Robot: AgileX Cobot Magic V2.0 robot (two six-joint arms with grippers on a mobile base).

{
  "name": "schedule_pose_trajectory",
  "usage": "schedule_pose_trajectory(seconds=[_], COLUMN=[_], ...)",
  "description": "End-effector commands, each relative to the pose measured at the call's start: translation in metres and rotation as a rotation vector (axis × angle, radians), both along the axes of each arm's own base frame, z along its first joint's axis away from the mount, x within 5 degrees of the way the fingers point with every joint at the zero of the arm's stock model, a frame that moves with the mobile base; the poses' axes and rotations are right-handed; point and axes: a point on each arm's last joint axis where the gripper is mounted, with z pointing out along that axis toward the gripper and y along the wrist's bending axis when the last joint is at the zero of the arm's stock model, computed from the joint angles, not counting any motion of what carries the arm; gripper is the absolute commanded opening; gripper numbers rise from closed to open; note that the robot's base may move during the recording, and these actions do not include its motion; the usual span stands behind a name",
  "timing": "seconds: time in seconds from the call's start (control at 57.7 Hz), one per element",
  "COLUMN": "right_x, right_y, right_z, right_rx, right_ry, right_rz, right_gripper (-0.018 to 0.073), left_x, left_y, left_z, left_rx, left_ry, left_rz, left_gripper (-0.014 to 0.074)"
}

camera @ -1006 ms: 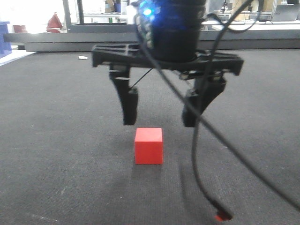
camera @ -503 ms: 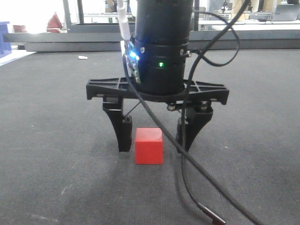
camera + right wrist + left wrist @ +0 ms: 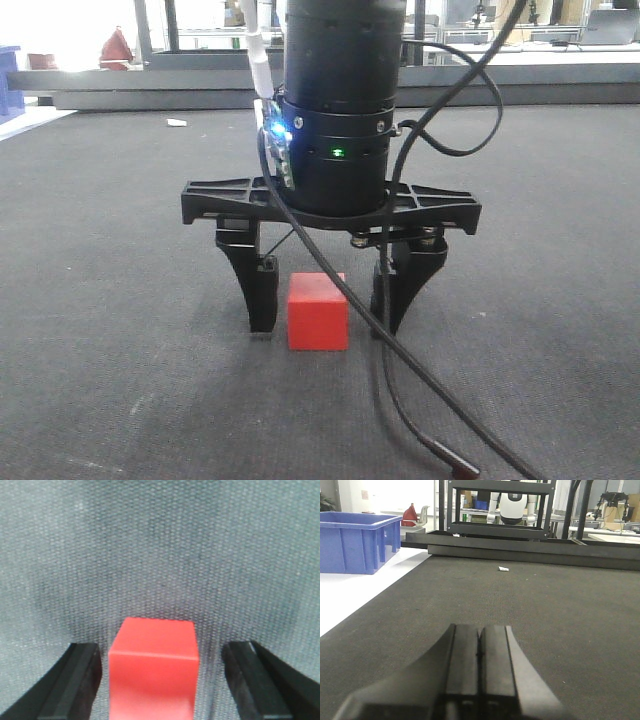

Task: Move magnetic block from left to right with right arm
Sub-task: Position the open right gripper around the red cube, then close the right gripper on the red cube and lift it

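The magnetic block [image 3: 318, 320] sat on the dark mat [image 3: 110, 330] between the spread fingers of the right gripper [image 3: 326, 322], touching neither. It lay nearer one finger, so closing could shove or twist it before both pads met; the dangling cable [image 3: 420, 400] might drag it. The left gripper [image 3: 480, 680] was pressed together.

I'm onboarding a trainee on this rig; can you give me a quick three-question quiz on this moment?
1. True or false: the right gripper is shut on the magnetic block.
2. The left gripper is: A) open, B) shut and empty, C) holding a cube.
3. Fill in: the bin in the left wrist view is ___.
Key: 1 false, it straddles the block, open; 2 B; 3 blue.
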Motion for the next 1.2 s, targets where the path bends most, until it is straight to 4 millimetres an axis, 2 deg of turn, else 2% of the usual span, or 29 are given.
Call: schedule_pose_trajectory(seconds=[0.0, 0.156, 0.26, 0.503, 0.728, 0.85, 0.988, 1.179], right_x=[0.000, -0.002, -0.001, -0.001, -0.004, -0.007, -0.012, -0.023], right_y=[0.002, 0.004, 0.004, 0.004, -0.004, -0.018, -0.045, -0.097], right_z=[0.028, 0.028, 0.028, 0.030, 0.055, 0.071, 0.081, 0.085], right_rx=[0.065, 0.068, 0.068, 0.079, 0.100, 0.096, 0.103, 0.120], right_ry=[-0.066, -0.069, -0.076, -0.088, -0.171, -0.238, -0.313, -0.451], right_rz=[0.003, 0.011, 0.013, 0.013, 0.044, 0.088, 0.121, 0.152], right_gripper=[0.0568, 0.0421, 0.0363, 0.0347, 0.0347, 0.0347, 0.0347, 0.0347], left_x=[-0.002, -0.002, -0.002, -0.002, -0.002, -0.002, -0.002, -0.002], left_y=[0.000, 0.000, 0.000, 0.000, 0.000, 0.000, 0.000, 0.000], left_z=[0.006, 0.006, 0.006, 0.006, 0.006, 0.006, 0.006, 0.006], left_rx=[-0.006, -0.006, -0.006, -0.006, -0.006, -0.006, -0.006, -0.006], left_ry=[-0.089, -0.089, -0.089, -0.089, -0.089, -0.089, -0.089, -0.089], left_rz=[0.001, 0.001, 0.001, 0.001, 0.001, 0.001, 0.001, 0.001], left_gripper=[-0.0126, -0.0126, -0.0126, -0.0126, -0.0126, -0.0126, -0.0126, -0.0126])
